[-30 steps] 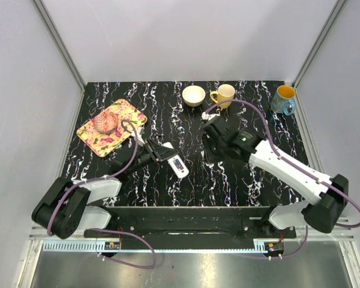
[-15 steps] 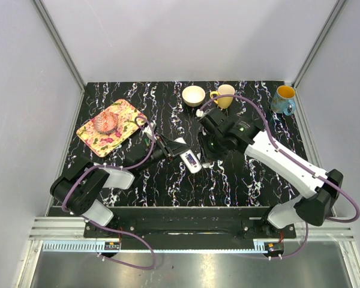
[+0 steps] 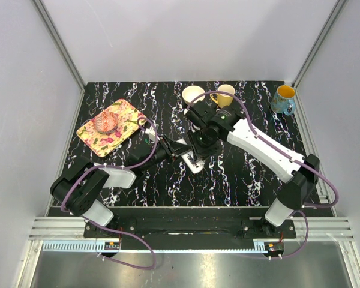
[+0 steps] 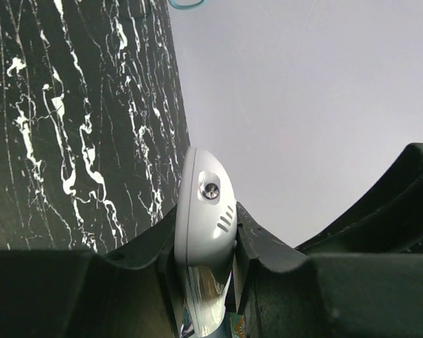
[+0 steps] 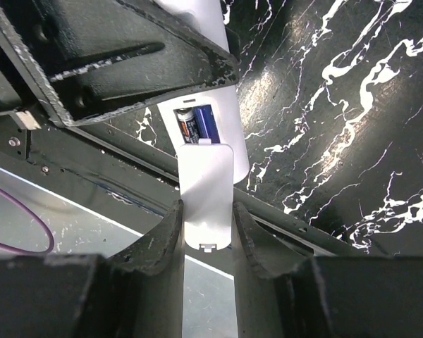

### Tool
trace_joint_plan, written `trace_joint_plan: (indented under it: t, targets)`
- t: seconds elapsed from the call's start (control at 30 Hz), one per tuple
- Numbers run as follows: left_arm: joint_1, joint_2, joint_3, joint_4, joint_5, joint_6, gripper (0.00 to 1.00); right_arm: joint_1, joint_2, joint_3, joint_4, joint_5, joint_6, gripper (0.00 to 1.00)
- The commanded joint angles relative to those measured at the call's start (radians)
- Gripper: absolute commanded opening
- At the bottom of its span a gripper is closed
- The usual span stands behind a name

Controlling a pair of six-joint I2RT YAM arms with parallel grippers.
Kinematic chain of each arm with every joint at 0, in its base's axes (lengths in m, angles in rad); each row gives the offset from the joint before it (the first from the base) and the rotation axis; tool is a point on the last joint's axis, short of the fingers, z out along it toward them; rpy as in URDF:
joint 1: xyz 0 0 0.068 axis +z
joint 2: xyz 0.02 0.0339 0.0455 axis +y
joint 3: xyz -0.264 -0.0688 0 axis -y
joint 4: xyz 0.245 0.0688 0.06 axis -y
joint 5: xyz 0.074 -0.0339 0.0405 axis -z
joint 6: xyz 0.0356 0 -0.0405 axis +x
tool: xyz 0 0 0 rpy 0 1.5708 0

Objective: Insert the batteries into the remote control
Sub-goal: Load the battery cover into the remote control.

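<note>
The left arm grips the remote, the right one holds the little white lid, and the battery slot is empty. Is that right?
Not quite: the slot is not empty. The right wrist view shows batteries lying inside the opened remote control. The rest holds: the left gripper grips the remote, and the right gripper holds the white lid.

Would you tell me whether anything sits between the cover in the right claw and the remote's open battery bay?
Nothing visible does. The cover in the right claw sits at the open bay's edge on the remote control, two batteries inside; the left claw grips the remote farther along.
</note>
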Motion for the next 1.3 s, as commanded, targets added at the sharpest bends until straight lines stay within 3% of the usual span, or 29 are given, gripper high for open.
trace_joint_plan:
  t: [0.0,1.27]
  targets:
    - [-0.010,-0.036,0.011,0.023,-0.048,0.010,0.00,0.006,0.037,0.071,-0.057,-0.032,-0.040,0.00]
    - [-0.040,-0.071,0.019,0.020,-0.023,0.013,0.00,0.006,0.111,-0.004,0.059,-0.012,-0.031,0.00]
